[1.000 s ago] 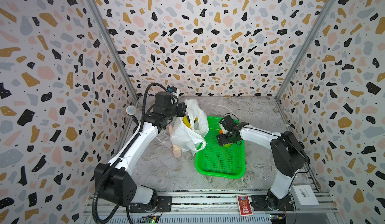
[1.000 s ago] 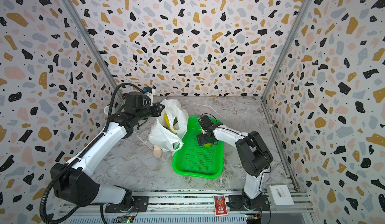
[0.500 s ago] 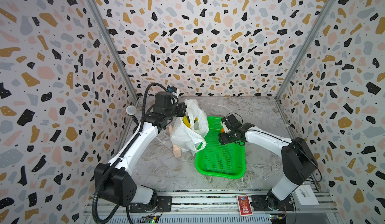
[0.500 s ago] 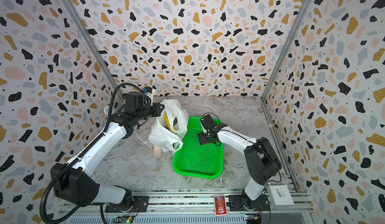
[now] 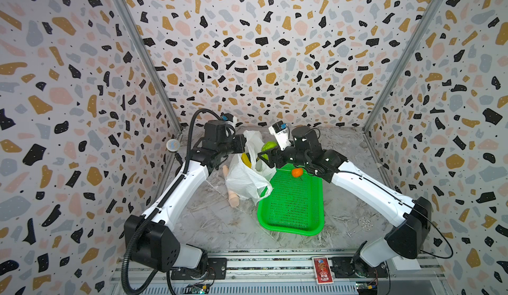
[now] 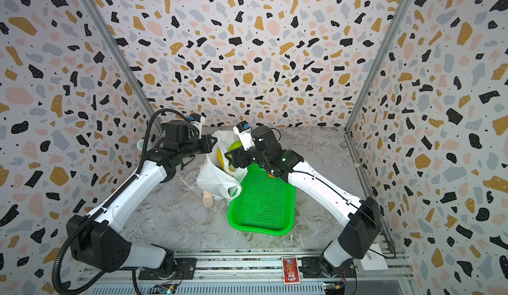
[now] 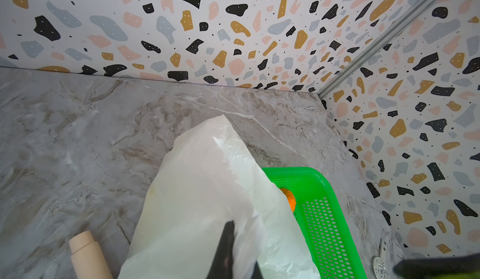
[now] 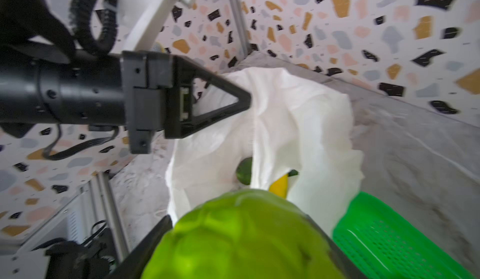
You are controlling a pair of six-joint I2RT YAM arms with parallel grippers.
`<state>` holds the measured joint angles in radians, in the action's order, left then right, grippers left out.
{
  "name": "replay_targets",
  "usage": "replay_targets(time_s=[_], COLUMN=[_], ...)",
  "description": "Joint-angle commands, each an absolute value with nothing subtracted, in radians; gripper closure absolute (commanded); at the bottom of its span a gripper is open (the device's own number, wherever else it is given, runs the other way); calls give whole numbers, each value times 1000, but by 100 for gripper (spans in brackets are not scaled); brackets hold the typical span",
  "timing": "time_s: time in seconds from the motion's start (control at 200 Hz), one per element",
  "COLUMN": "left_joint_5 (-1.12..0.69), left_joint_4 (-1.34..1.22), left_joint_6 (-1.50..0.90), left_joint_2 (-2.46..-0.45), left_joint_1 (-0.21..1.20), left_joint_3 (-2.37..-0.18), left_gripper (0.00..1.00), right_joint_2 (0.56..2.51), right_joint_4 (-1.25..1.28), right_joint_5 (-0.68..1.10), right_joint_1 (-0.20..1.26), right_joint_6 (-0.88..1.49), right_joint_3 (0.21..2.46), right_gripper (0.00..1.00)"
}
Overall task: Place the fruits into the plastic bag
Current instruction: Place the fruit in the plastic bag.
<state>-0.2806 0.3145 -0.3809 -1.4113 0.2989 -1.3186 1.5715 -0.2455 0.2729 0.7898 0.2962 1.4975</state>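
Marbled bench (image 5: 209, 225): the right gripper (image 5: 265, 153), clamped on the light green fruit (image 5: 268, 146), has swung from the green basket (image 5: 288, 231) to the mouth of the plastic bag (image 5: 244, 178), at the basket's 10 o'clock. The left gripper (image 5: 242, 145) pinches the bag open; release looks next, 1 orange (image 5: 297, 172) remaining.

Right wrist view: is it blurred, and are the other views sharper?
Right wrist view: the wall is smeared, and the green fruit near the lens is soft. Left wrist view: sharp on the bag. Both top views: sharp, evenly lit.
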Motion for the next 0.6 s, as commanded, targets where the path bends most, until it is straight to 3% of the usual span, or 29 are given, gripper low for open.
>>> replay_targets(time_s=[0.0,0.365,0.526,0.596], left_joint_5=[-300,-333,-346,-348], left_joint_4=[292,289,282,281], left_joint_6=[-383,-385,-390,-390], left_joint_2=[-1400,-1379,-1369,-1368], left_joint_1=[304,305,305,305], left_joint_3=[-1378,-1370,-1346,-1341], left_gripper=[100,100,100,100], right_joint_2=[1668,1874,1934,1957], right_joint_4=[-175,-96,-96,-106], right_joint_5=[530,638,541,471], right_joint_1=[803,807,777,765], right_joint_6=[346,450,516,533], right_joint_3=[1507,1596,1672,1702], right_gripper=[48,42,41,35])
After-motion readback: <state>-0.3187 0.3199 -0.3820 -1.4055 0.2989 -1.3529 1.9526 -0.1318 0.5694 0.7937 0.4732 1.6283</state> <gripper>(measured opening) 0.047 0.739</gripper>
